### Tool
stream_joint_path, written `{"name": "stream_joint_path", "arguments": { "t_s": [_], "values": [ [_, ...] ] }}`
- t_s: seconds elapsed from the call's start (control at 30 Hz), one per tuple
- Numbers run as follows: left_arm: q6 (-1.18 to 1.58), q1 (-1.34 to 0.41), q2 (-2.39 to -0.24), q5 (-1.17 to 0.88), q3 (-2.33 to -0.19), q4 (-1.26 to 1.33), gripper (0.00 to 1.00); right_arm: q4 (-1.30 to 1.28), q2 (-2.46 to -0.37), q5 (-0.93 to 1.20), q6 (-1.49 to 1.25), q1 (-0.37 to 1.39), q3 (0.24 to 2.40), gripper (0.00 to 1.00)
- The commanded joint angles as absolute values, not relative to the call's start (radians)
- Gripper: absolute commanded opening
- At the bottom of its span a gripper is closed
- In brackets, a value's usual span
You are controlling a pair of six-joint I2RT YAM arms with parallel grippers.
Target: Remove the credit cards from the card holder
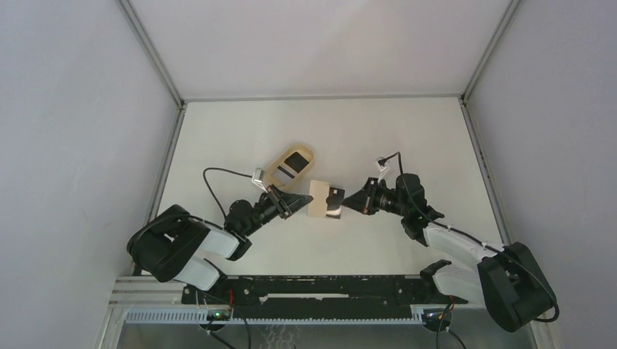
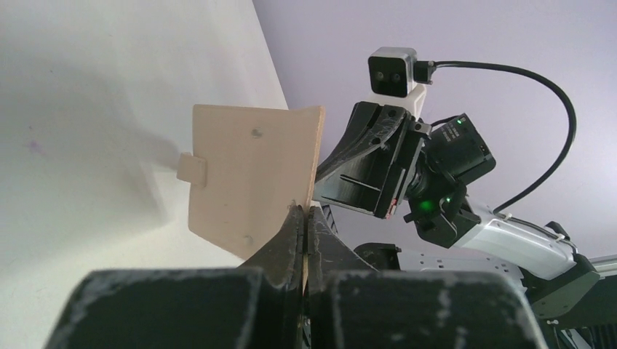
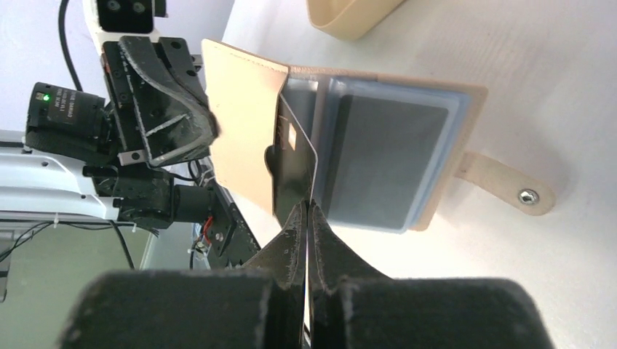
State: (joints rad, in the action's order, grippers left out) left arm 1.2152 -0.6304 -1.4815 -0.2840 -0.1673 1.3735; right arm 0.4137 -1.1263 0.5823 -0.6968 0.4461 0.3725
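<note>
The tan card holder [image 1: 319, 198] is held open above the table between my two grippers. My left gripper [image 2: 305, 218] is shut on the edge of its tan cover flap [image 2: 255, 174], which stands up off the table. My right gripper [image 3: 308, 214] is shut on a black credit card [image 3: 295, 163]. That card stands edge-on, with its far end still in the cover flap's pocket. More grey-blue cards [image 3: 385, 160] sit in the inner sleeves. The snap tab [image 3: 509, 187] sticks out in the air to the right.
A beige oval tray [image 1: 275, 169] stands just behind the holder, with a dark and a pale flat piece in it. Its rim [image 3: 349, 14] shows at the top of the right wrist view. Grey walls close in the table on three sides.
</note>
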Motion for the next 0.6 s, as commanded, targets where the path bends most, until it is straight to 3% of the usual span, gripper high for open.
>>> {"name": "stream_joint_path", "arguments": {
  "t_s": [0.0, 0.57],
  "values": [
    [1.212, -0.617, -1.437, -0.296, -0.142, 1.424, 0.00, 0.383, -1.095, 0.570, -0.657, 0.422, 0.355, 0.00],
    [1.185, -0.611, -1.448, -0.280, -0.047, 1.424, 0.00, 0.222, -1.045, 0.536, -0.624, 0.387, 0.353, 0.00]
  ]
}}
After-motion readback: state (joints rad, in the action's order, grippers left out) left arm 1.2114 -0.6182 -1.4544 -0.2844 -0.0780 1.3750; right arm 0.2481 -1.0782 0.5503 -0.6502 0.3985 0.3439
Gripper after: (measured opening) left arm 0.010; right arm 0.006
